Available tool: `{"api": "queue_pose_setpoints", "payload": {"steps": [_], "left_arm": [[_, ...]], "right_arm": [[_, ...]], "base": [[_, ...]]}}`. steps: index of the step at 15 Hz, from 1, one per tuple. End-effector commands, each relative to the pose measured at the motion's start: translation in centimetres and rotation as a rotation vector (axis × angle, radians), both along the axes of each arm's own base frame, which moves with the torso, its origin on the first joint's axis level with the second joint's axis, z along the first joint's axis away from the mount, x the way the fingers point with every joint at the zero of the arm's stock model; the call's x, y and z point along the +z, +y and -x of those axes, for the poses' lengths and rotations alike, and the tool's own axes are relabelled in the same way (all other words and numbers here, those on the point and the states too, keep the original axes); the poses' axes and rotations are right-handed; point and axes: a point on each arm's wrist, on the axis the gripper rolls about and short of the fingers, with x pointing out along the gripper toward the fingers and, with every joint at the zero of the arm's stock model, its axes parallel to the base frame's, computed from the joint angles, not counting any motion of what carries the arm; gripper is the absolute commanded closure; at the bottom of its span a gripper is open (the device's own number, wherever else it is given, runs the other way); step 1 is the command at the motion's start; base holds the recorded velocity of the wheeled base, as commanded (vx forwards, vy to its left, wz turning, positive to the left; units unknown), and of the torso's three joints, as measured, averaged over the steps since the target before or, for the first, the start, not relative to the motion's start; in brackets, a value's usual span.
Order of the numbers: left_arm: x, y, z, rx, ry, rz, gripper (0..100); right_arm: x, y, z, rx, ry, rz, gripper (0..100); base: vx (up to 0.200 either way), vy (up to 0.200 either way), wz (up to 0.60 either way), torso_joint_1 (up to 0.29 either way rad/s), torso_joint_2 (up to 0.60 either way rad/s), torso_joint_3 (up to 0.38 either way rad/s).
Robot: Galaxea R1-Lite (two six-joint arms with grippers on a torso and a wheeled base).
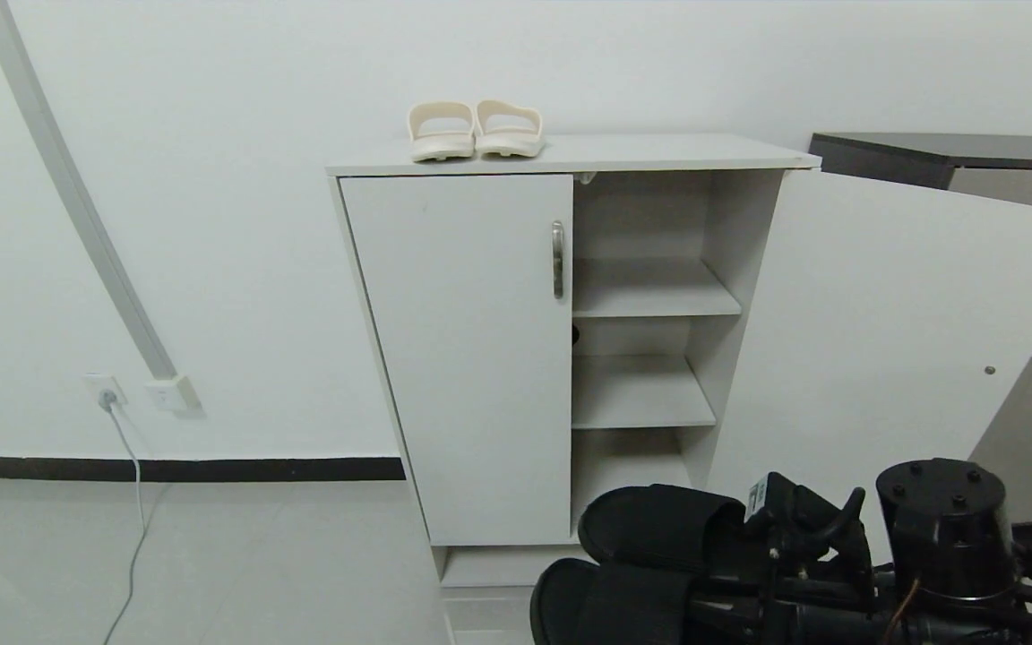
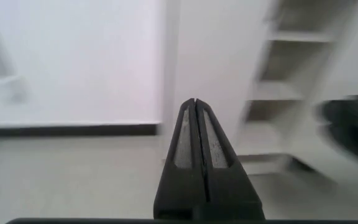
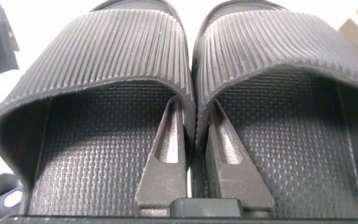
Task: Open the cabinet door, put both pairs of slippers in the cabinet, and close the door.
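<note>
A white cabinet (image 1: 458, 358) stands against the wall, its left door shut. Its right door (image 1: 883, 331) is swung wide open, baring two shelves (image 1: 650, 291). A cream pair of slippers (image 1: 475, 131) rests on the cabinet top. Low in front of the open side, my right gripper (image 3: 194, 102) is shut on the black pair of slippers (image 1: 650, 528). Its fingers pinch the two inner strap walls together, one in each black slipper (image 3: 104, 137). My left gripper (image 2: 195, 102) is shut on nothing and hangs above the floor, pointing at the cabinet's closed side (image 2: 216, 62).
A dark grey cabinet (image 1: 955, 152) stands behind the open door on the right. A wall socket with a hanging cable (image 1: 107, 394) is at the left. Bare floor (image 1: 167, 564) stretches left of the white cabinet.
</note>
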Motion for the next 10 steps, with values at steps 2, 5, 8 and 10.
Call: {"api": "queue_pose_setpoints", "payload": {"steps": [2,5,8,10], "left_arm": [[-4.1,-0.2,0.9,0.172,-0.041,-0.033,100],[-4.5,-0.3,1.1,0.132,-0.048,-0.047,100],[-4.5,-0.8,1.0,-0.071,-0.060,-0.146,100],[-4.5,-0.8,1.0,-0.071,-0.060,-0.154,100]], "right_arm": [[-0.4,0.3,-0.7,-0.053,0.006,0.017,100],[-0.5,1.1,-1.7,-0.127,0.018,0.002,100],[-0.8,1.8,-2.6,-0.172,0.019,-0.017,100],[-1.2,2.2,-3.1,-0.223,0.011,-0.003,100]], "base": [[0.000,0.000,0.00,0.000,0.00,0.000],[0.000,0.000,0.00,0.000,0.00,0.000],[0.000,0.000,0.00,0.000,0.00,0.000],[0.000,0.000,0.00,0.000,0.00,0.000]]}}
